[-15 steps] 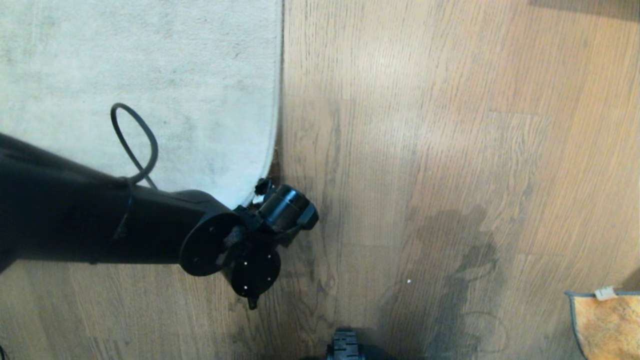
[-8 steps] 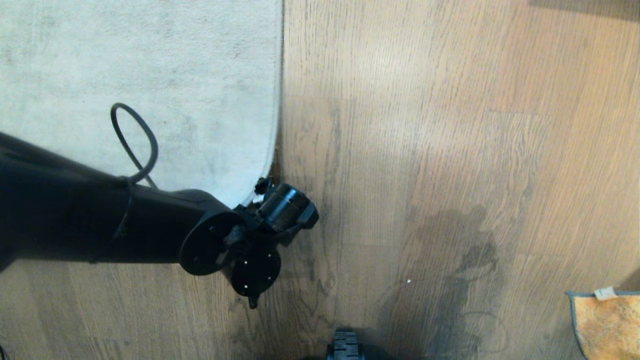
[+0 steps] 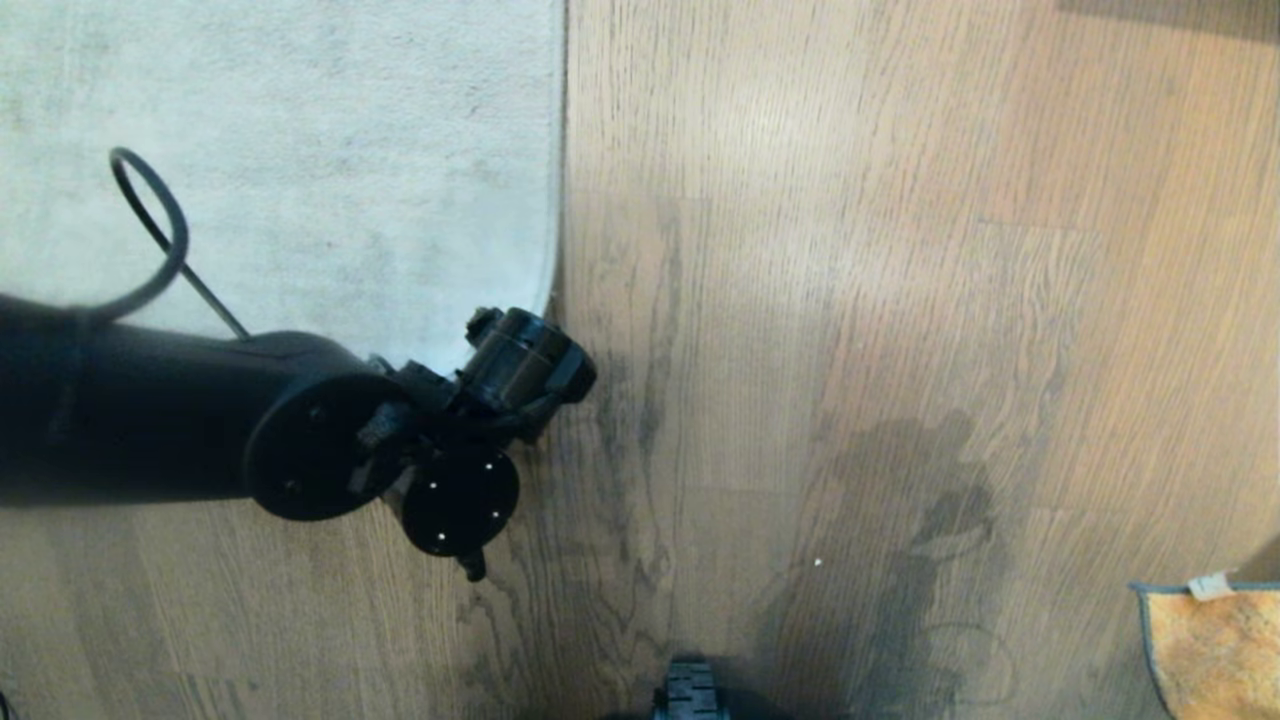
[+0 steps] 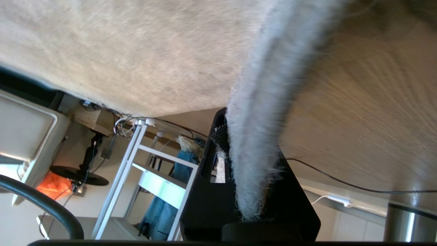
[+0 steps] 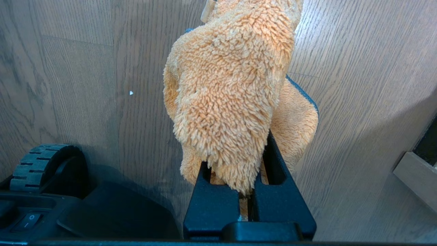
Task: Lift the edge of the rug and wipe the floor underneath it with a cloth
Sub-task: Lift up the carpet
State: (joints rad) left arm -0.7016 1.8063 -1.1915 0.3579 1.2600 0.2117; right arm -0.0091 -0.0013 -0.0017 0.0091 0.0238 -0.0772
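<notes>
The pale grey rug (image 3: 300, 150) fills the upper left of the head view, on the wood-grain floor (image 3: 850, 250). My left arm (image 3: 300, 430) reaches over the rug's near corner and hides the fingers there. In the left wrist view my left gripper (image 4: 251, 160) is shut on the rug edge (image 4: 266, 119), whose fuzzy border runs up from between the black fingers, raised off the floor (image 4: 362, 102). My right gripper (image 5: 249, 184) is shut on the orange fuzzy cloth (image 5: 232, 85), bunched and held well above the floor. The cloth (image 3: 1215, 650) shows at the lower right corner of the head view.
A dark smudged patch (image 3: 920, 480) and a white speck (image 3: 818, 563) mark the floor right of the rug. The base's black wheel (image 3: 688, 690) sits at the bottom edge, also the wheel (image 5: 44, 167) beside my right gripper. A white shelf frame (image 4: 143, 171) and cables stand beyond the rug.
My left arm has moved left and farther away in the head view. The rug's near corner has gone with it, baring a little more floor. The cloth has stayed put.
</notes>
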